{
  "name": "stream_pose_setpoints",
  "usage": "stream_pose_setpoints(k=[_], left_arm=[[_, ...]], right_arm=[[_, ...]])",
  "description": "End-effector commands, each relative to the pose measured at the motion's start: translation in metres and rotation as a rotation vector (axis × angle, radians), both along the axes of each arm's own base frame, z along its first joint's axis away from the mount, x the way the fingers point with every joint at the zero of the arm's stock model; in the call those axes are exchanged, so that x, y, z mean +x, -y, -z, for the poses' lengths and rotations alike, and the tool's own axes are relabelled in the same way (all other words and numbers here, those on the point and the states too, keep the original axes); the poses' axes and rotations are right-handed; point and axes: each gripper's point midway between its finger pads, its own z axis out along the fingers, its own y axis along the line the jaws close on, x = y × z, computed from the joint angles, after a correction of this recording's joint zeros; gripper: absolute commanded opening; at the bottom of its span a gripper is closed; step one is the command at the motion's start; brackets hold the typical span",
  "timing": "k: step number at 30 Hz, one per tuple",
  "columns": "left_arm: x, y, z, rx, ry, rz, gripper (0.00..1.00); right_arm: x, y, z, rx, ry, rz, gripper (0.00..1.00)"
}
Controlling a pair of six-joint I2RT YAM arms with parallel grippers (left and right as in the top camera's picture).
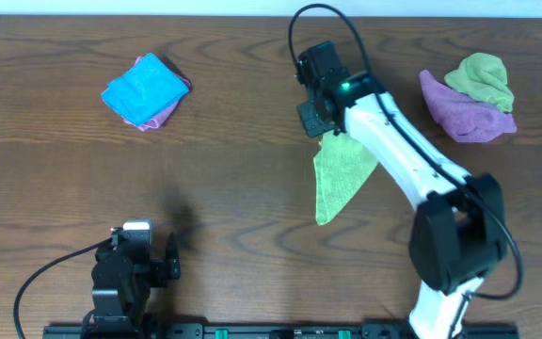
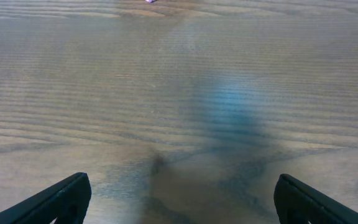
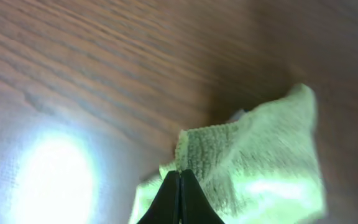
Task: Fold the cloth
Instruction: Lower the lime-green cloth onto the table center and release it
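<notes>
A light green cloth [image 1: 339,172] hangs in a long point from my right gripper [image 1: 320,127], which is shut on its upper corner at the table's middle back. In the right wrist view the closed fingertips [image 3: 179,176] pinch the cloth's edge [image 3: 253,168] above the wood. My left gripper [image 1: 139,259] is open and empty near the front left edge; its wrist view shows both fingers [image 2: 179,199] wide apart over bare wood.
A folded blue cloth on a pink one [image 1: 145,90] lies at the back left. A crumpled purple cloth [image 1: 464,113] with a green cloth [image 1: 483,80] on it lies at the back right.
</notes>
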Motion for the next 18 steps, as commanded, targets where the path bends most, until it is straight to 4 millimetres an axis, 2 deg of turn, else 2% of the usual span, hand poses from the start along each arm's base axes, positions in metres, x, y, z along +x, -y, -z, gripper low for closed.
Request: stream_pose_setpoints(k=[1, 11, 18], left_arm=[[-0.001, -0.001, 0.006, 0.009, -0.011, 0.001, 0.95], [-0.001, -0.001, 0.006, 0.009, -0.011, 0.001, 0.95], [-0.001, -0.001, 0.006, 0.009, -0.011, 0.001, 0.95]], right_arm=[[-0.002, 0.029, -0.024, -0.053, 0.043, 0.133, 0.01], [-0.049, 0.103, -0.039, -0.122, -0.098, 0.406, 0.01], [-0.081, 0.134, -0.036, -0.072, -0.174, 0.465, 0.01]])
